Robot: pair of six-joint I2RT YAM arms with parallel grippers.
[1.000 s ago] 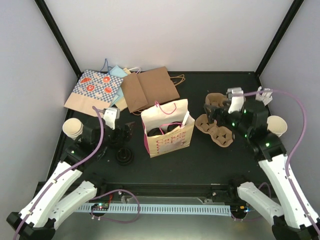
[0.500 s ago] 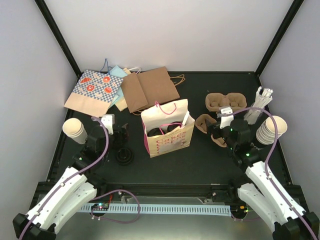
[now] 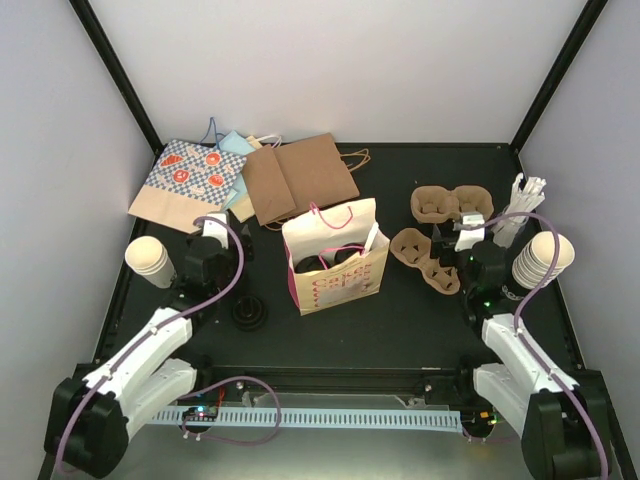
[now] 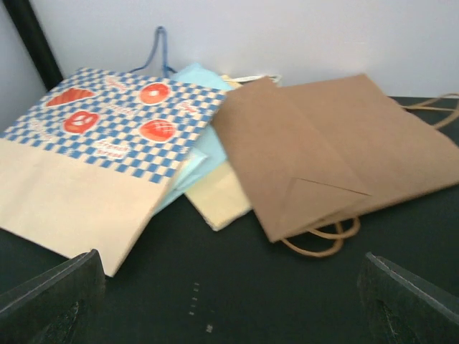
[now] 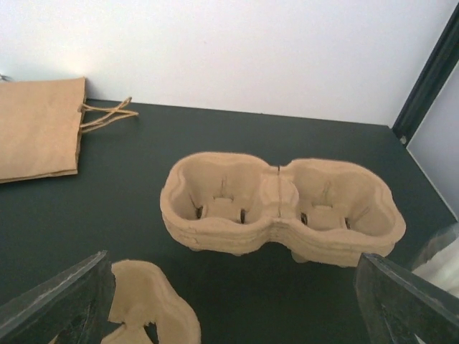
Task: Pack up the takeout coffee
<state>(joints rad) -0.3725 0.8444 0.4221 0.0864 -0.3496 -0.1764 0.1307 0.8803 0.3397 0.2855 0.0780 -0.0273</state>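
A cream and pink paper bag (image 3: 338,272) stands open in the middle of the table. Inside its mouth show the black lids of the takeout coffee (image 3: 330,262); the cups below them are hidden by the bag's wall. My left gripper (image 3: 214,230) is left of the bag, open and holding nothing. In the left wrist view the left gripper (image 4: 229,304) faces flat bags. My right gripper (image 3: 468,232) is right of the bag, open and holding nothing. In the right wrist view the right gripper (image 5: 233,304) faces a pulp cup carrier (image 5: 280,211).
Flat bags lie at the back left: a checked one (image 3: 190,180) and a brown one (image 3: 300,178). Stacks of lidless cups stand at the left (image 3: 148,258) and right (image 3: 540,262). A black lid stack (image 3: 248,313) sits near the left arm. Pulp carriers (image 3: 425,258) lie near the right gripper.
The right arm has drawn back from over the carriers toward its base. The left arm has come down a little. Both grippers stayed open.
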